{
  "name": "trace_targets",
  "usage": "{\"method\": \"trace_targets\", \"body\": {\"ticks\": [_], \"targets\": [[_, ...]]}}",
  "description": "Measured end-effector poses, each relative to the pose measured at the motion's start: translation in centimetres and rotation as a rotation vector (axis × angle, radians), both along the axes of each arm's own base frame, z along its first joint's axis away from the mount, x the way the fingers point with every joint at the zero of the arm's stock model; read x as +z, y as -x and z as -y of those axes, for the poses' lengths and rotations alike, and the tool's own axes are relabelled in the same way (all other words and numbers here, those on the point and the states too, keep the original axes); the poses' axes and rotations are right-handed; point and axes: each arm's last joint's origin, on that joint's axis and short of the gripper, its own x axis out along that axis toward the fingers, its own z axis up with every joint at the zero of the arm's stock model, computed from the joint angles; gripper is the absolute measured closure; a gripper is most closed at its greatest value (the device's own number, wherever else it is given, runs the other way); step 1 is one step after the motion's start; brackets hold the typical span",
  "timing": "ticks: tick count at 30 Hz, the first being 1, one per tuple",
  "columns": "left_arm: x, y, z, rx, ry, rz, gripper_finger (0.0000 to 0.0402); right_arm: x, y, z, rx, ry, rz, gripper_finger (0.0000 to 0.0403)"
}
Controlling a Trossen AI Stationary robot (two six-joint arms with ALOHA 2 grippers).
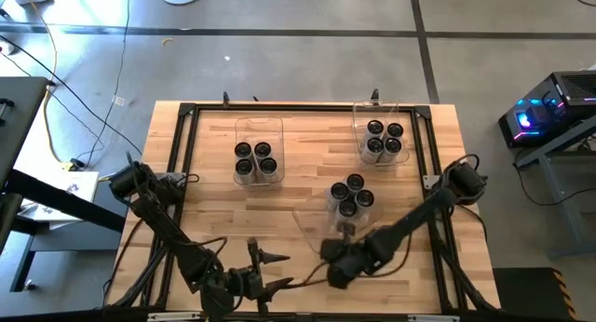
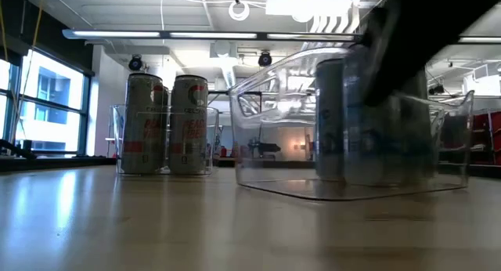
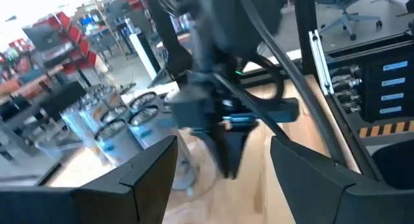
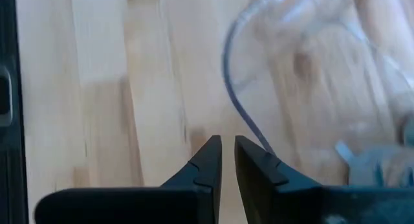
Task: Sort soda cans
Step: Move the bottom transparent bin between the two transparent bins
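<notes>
The soda cans (image 1: pixel 258 161) are kept in three clear bins (image 1: pixel 376 110) on the surface (image 1: pixel 298 201). The right pincer (image 4: pixel 228 160) is nearly closed at the nearest bin's rim (image 4: pixel 240 114); the left pincer (image 3: pixel 223 162) is held open, empty.

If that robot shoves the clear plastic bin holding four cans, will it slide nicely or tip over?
Probably slide: the clear rectangular plastic bin sits flat on the smooth wooden table. It looks thin-walled, so its rim may flex when pushed. The four tall silvery soda cans crowd its far end, so a sudden shove might topple them, though the walls should contain them.
</notes>
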Motion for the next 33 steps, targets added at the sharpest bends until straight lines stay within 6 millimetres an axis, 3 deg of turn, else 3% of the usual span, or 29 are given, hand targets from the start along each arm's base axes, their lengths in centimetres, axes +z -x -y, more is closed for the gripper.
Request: {"method": "trace_targets", "body": {"ticks": [5,8,12,16,21,27,33], "targets": [[-0.7,0.4,0.0,0.022,0.076,-0.02,0.0161,0.5,-2.2,1.9,-0.014,0.017,0.099,0.0366],[-0.8,0.6,0.2,0.009,0.132,-0.023,0.0161,1.0,-2.9,2.4,0.062,0.059,0.134,0.0366],[-1.0,0.7,0.4,-0.048,0.176,-0.048,0.0161,4.2,-2.6,1.9,0.174,0.073,0.197,0.0366],[-1.1,0.3,0.2,-0.098,0.222,-0.076,0.0161,8.3,0.0,1.2,0.288,0.067,0.215,0.0366],[-1.7,-1.3,-1.0,-0.068,0.27,-0.095,0.0161,11.4,6.1,1.2,0.273,0.067,0.077,0.0366],[-3.4,-3.1,-2.5,-0.045,0.32,-0.154,0.0161,11.5,11.8,1.1,0.2,0.216,-0.127,0.0329],[-4.0,-4.9,-4.1,-0.085,0.411,-0.205,0.0161,9.2,12.9,1.7,0.264,0.327,-0.218,0.0232]]}}
